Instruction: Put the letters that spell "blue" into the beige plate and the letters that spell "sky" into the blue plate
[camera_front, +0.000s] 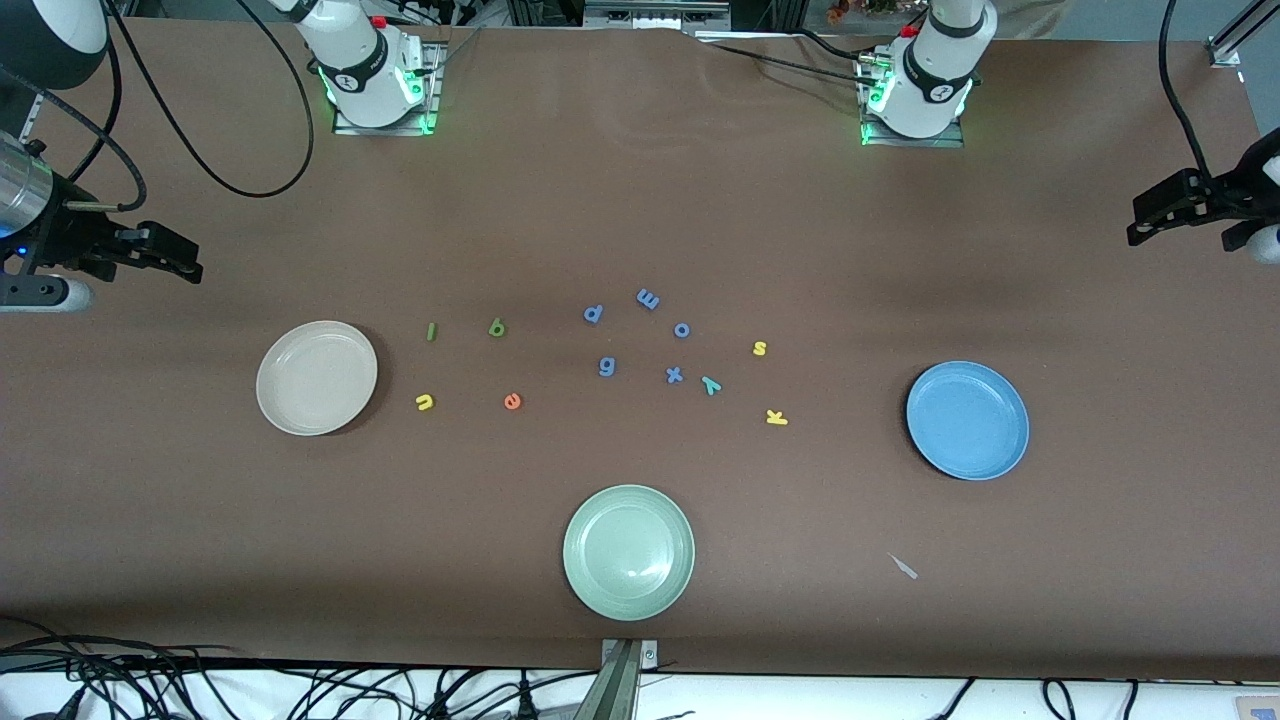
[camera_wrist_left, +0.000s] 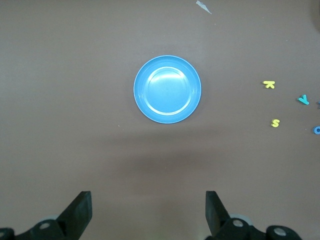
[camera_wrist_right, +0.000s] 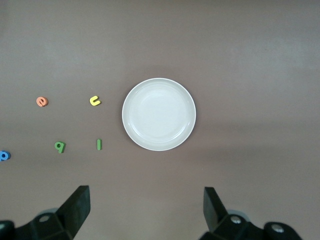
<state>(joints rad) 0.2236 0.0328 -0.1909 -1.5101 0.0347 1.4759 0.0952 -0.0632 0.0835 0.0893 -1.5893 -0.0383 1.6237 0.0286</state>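
Note:
The beige plate (camera_front: 316, 378) (camera_wrist_right: 159, 114) lies bare toward the right arm's end. Beside it lie green l (camera_front: 431, 331), green b (camera_front: 497, 327), yellow u (camera_front: 425, 402) and orange e (camera_front: 512, 401). The blue plate (camera_front: 967, 420) (camera_wrist_left: 167, 89) lies bare toward the left arm's end. Yellow s (camera_front: 760, 348), teal y (camera_front: 711, 385) and yellow k (camera_front: 776, 417) lie beside it. My right gripper (camera_front: 175, 255) (camera_wrist_right: 145, 192) hangs open and holds nothing, high over the table's end by the beige plate. My left gripper (camera_front: 1140, 222) (camera_wrist_left: 148, 197) hangs open with nothing in it, high by the blue plate.
Blue letters p (camera_front: 593, 314), m (camera_front: 647, 298), o (camera_front: 682, 330), g (camera_front: 606, 366) and x (camera_front: 674, 375) sit mid-table between the two letter groups. A pale green plate (camera_front: 628, 552) lies nearest the front camera. A small pale scrap (camera_front: 903, 566) lies on the brown tabletop.

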